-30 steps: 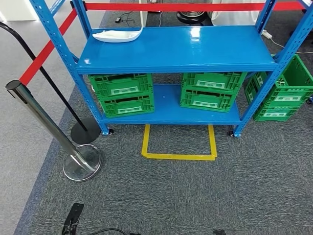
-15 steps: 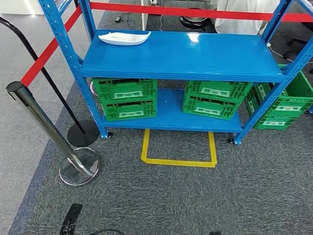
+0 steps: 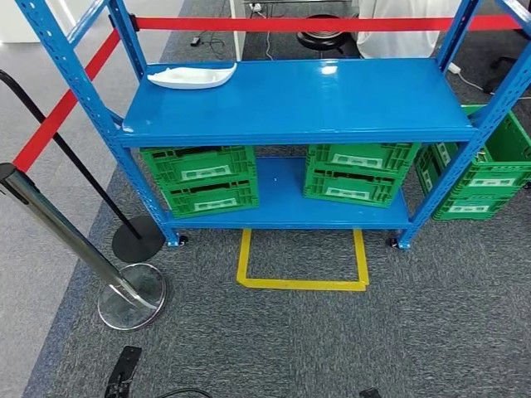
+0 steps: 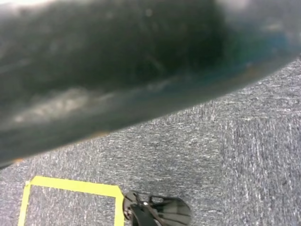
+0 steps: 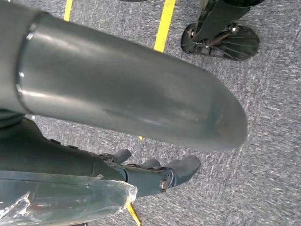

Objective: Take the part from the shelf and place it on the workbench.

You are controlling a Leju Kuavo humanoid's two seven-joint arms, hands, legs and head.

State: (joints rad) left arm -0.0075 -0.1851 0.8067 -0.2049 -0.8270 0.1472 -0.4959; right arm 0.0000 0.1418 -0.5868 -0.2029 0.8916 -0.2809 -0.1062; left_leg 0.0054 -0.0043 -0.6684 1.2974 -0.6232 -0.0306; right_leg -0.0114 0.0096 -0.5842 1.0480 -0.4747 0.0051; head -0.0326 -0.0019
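Shelf: blue metal rack (image 3: pixel 294 95) with two decks, standing on grey carpet (image 3: pixel 376 332), straight ahead in the head view.
Barrier: red belt (image 3: pixel 294 23) runs behind the rack's upper posts; a second red belt drops to a chrome stanchion post (image 3: pixel 60 228) on a round base at the left.
Crates: two stacks of two green slatted plastic crates (image 3: pixel 203 177) (image 3: pixel 357 170) on the lower deck, one at each end; more green crates (image 3: pixel 482 178) stand beside the rack's right post.
Floor mark: yellow tape square (image 3: pixel 301 264), open toward the rack, on the carpet just in front of the lower deck.
Part: white shallow curved plastic part (image 3: pixel 191 76) lies flat on the upper deck, at its back left corner.
Right hand: right hand (image 5: pixel 156 172) hangs low over the carpet, dark fingers (image 5: pixel 184 167) loosely extended, holding nothing; well apart from the part.
Left hand: cannot tell its state; the left wrist view gives a dark blurred surface and carpet.
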